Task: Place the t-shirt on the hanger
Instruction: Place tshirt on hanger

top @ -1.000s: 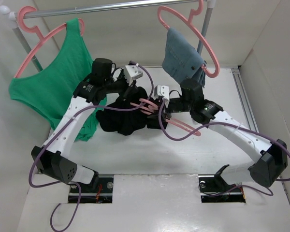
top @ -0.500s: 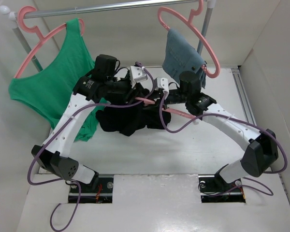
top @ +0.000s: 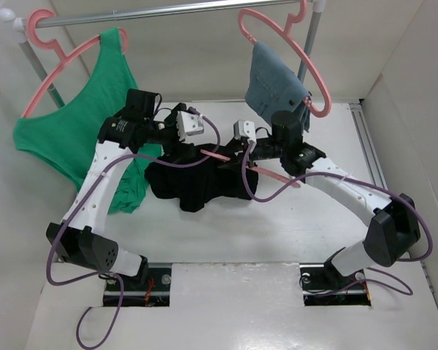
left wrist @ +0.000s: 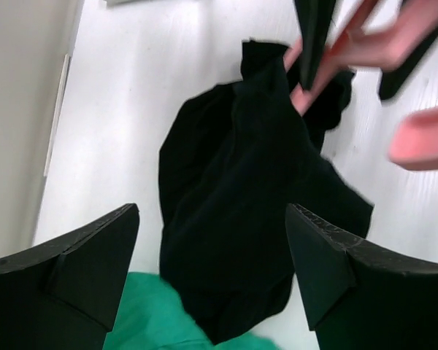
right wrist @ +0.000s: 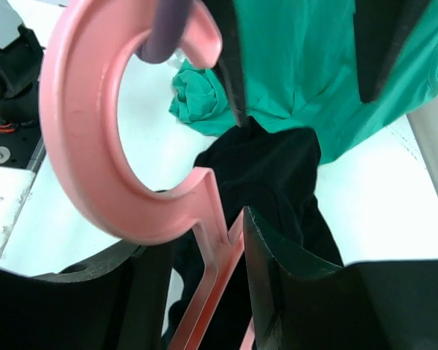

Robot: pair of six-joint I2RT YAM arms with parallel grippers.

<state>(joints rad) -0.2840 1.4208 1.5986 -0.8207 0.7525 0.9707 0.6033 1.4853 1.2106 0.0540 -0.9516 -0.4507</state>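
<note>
Pink hanger [right wrist: 80, 146] in right tool [right wrist: 204, 281]

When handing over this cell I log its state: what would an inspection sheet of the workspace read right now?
Surface: white table, no spills seen.
Job's things: black cloth t-shirt heaped on the table, not yet hung; thin salmon-pink plastic hanger held above it.
Clutter: green tank top and blue-grey denim garment, both hanging from the metal rail.
Tools: left tool open and empty above the t-shirt; right tool shut on the hanger's neck.
Cables: purple cables hang in loose loops; one crosses the hanger's hook.
Surroundings: pale enclosure walls; nothing else seen.
</note>
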